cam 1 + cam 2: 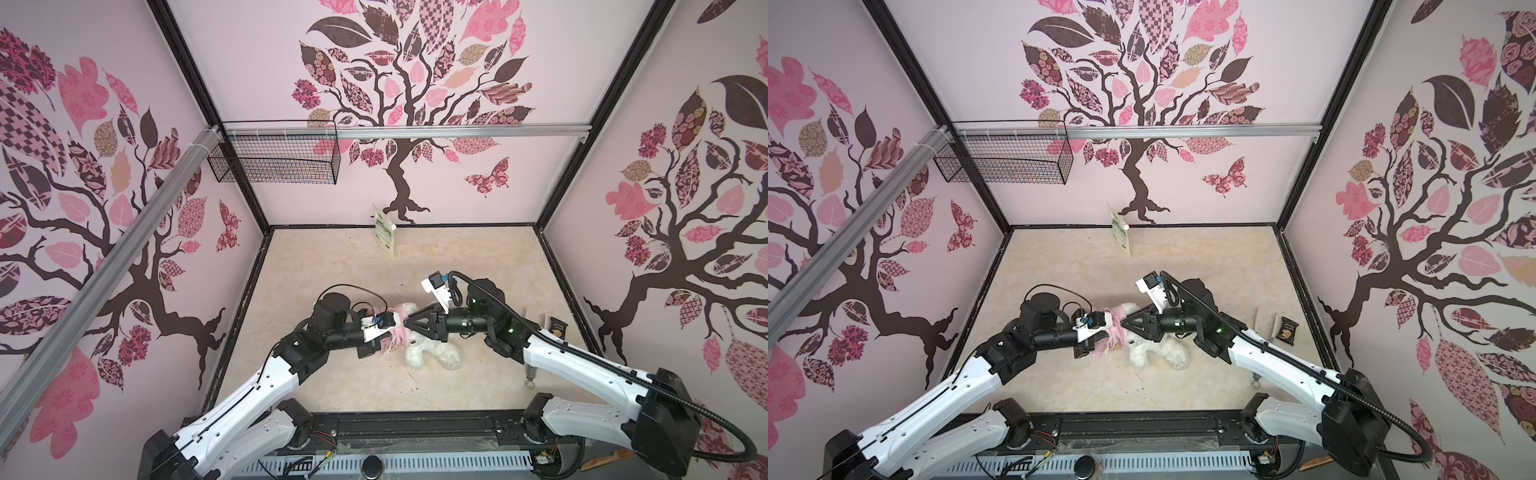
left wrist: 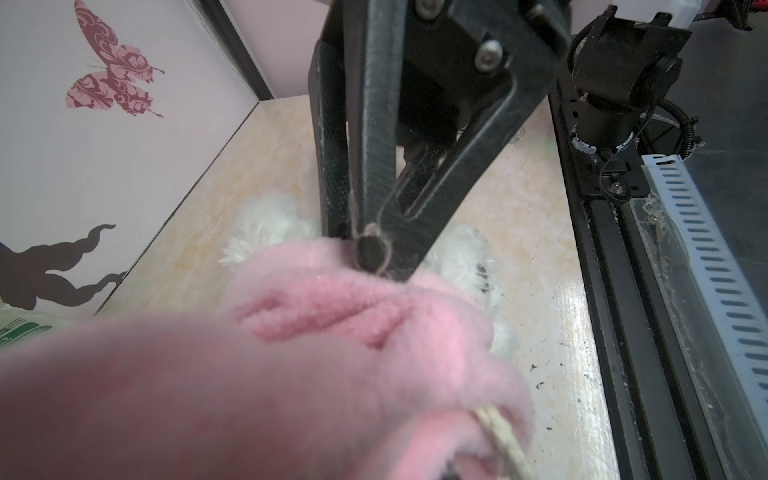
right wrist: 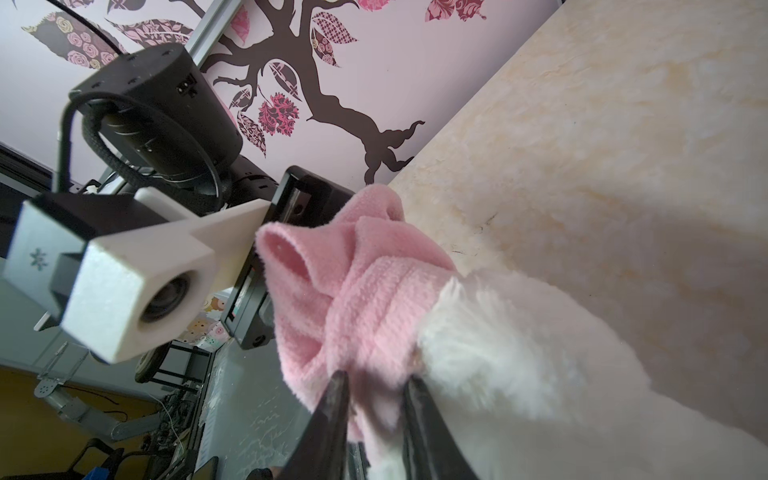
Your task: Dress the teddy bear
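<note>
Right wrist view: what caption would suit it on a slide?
Right gripper pinching the pink top bunched against the white teddy bear, with the left arm's camera close by.

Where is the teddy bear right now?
In both top views the teddy bear is held up over the middle of the table, between the two claws, with the pink top bunched against its left side.

A robot test booth in a lab: tree-patterned wall panels [image 1: 415, 104] on black framing enclose a beige tabletop [image 1: 332, 270], two robot arms [image 1: 249, 386] mounted at its edge.
</note>
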You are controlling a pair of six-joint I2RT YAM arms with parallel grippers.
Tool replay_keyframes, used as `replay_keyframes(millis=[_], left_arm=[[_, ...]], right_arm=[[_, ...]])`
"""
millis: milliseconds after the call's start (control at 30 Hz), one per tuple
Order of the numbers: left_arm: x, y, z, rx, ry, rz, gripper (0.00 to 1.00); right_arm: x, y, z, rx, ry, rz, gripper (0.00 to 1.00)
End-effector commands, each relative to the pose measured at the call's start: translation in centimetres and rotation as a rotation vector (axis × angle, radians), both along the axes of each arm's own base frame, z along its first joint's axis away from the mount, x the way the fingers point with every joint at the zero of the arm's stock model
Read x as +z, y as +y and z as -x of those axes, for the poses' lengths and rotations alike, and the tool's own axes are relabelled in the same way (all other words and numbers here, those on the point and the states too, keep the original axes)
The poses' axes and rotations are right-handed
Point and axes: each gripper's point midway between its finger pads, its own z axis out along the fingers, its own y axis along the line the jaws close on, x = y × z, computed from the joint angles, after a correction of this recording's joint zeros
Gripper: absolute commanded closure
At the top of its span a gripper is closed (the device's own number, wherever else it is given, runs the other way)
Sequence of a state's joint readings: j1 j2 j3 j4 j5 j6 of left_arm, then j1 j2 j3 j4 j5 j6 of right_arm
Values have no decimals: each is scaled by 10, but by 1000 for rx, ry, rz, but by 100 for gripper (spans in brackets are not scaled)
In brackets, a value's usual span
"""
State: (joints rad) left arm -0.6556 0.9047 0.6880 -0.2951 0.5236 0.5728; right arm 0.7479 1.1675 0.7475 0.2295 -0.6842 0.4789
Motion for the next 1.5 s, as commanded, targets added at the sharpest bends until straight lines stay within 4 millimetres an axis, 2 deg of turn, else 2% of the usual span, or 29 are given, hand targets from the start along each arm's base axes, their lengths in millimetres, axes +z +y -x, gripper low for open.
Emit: replay_keyframes(millis=[0, 67, 133, 267, 400, 467, 533, 767, 867, 933, 1033, 1100, 1200, 1333, 1467], left_arm=[[16, -5, 6, -43, -51, 34, 100], [15, -4, 6, -41, -61, 26, 100], [15, -2, 8, -40, -73, 25, 100], [16, 1, 13, -49, -94, 36, 100], [21, 2, 20, -73, -110, 65, 100], [25, 3, 22, -68, -118, 88, 100], [33, 4, 18, -27, -127, 123, 100], [78, 25, -23, 302, -85, 306, 100], [74, 32, -36, 421, 6, 342, 100], [64, 29, -39, 442, 96, 358, 100], [51, 26, -43, 490, 231, 393, 100], [49, 26, -46, 528, 305, 430, 100], [45, 23, -45, 538, 376, 447, 100], [35, 24, -45, 576, 469, 463, 100], [30, 23, -47, 633, 604, 509, 100]], right_arm=[[25, 8, -8, -15, -35, -45, 86], [24, 0, -18, -91, -42, -23, 94], [21, -17, -34, -196, -34, -11, 99], [7, -67, -64, -411, 59, -54, 100], [-17, -106, -79, -545, 188, -126, 100], [-27, -117, -82, -586, 222, -144, 100], [-37, -121, -81, -601, 235, -120, 100], [-103, -141, -71, -692, 284, 22, 100], [-102, -133, -70, -649, 274, 16, 100], [-87, -111, -67, -550, 241, 4, 100], [-72, -69, -53, -399, 145, 76, 100], [-64, -51, -46, -301, 133, 86, 95], [-50, -47, -44, -265, 86, 70, 84], [-21, -56, -39, -288, -26, 23, 73], [-14, -57, -22, -306, -137, -14, 67]])
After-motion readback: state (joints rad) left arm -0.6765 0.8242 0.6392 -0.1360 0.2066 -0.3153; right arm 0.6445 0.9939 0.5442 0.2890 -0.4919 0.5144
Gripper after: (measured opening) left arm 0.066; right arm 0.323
